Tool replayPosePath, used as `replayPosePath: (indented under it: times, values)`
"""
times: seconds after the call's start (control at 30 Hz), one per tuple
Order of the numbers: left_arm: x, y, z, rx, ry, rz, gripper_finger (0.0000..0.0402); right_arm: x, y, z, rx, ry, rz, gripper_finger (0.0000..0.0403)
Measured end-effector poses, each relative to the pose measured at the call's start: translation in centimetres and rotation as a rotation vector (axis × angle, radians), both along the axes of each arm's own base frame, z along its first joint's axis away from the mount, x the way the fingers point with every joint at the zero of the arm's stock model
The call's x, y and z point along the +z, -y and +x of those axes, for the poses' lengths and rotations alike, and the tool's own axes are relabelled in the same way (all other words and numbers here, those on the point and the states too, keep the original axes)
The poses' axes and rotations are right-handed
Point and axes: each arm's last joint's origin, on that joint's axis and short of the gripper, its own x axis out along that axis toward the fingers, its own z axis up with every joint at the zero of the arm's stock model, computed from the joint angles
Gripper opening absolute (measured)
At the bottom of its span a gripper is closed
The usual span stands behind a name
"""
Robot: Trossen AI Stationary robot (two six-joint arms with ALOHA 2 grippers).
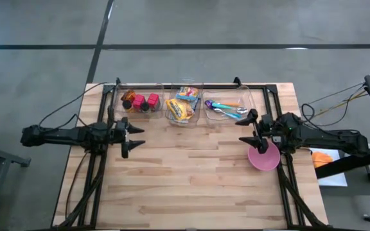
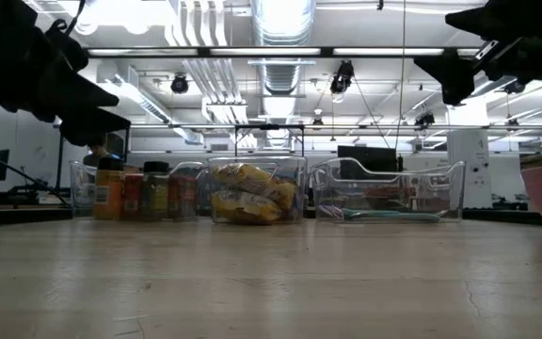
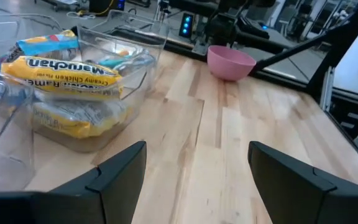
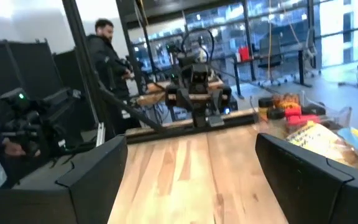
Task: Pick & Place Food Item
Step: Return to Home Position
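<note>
Yellow noodle packets [image 1: 180, 108] lie in the middle clear bin [image 1: 184, 122] at the table's far edge, and they show close up in the left wrist view [image 3: 61, 68]. A pink bowl [image 1: 263, 157] stands on the table near its right edge. My left gripper [image 1: 140, 136] hovers open at the table's left side, level and pointing right, with bare wood between its fingers [image 3: 197, 149]. My right gripper [image 1: 244, 128] hovers open beside the bowl's far-left side, pointing left [image 4: 190, 140]. Neither gripper holds anything.
A clear bin of red-capped jars [image 1: 140, 101] stands at the far left and a bin of spoons [image 1: 227, 108] at the far right. Bare wood fills the table's middle and near half. A person [image 4: 107, 50] stands beyond the table's left side.
</note>
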Motion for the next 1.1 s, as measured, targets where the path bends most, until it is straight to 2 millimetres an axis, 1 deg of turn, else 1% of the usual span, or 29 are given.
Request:
replayPosePath:
  times: [0.23,0.4,0.77,0.97,1.1]
  values:
    - [-1.2,0.1,0.1,-0.014,-0.003,0.012,0.029,-1.6,-0.1,-0.4,0.004,0.119,-0.024,0.0351]
    - [-1.6,0.2,0.2,-0.026,0.044,0.015,0.029,-1.8,-0.2,-0.4,0.032,0.104,-0.024,0.0351]
    - [-1.7,0.2,0.2,-0.031,0.042,0.036,0.029,-2.2,-0.2,-0.3,0.042,0.065,-0.034,0.0351]
    - [-1.7,0.2,0.2,-0.02,0.046,-0.013,0.029,-2.4,-0.2,-0.2,0.042,0.041,-0.029,0.0351]
    - [-1.7,0.2,0.2,-0.019,0.046,-0.016,0.029,-2.4,-0.2,-0.2,0.042,0.043,-0.029,0.0351]
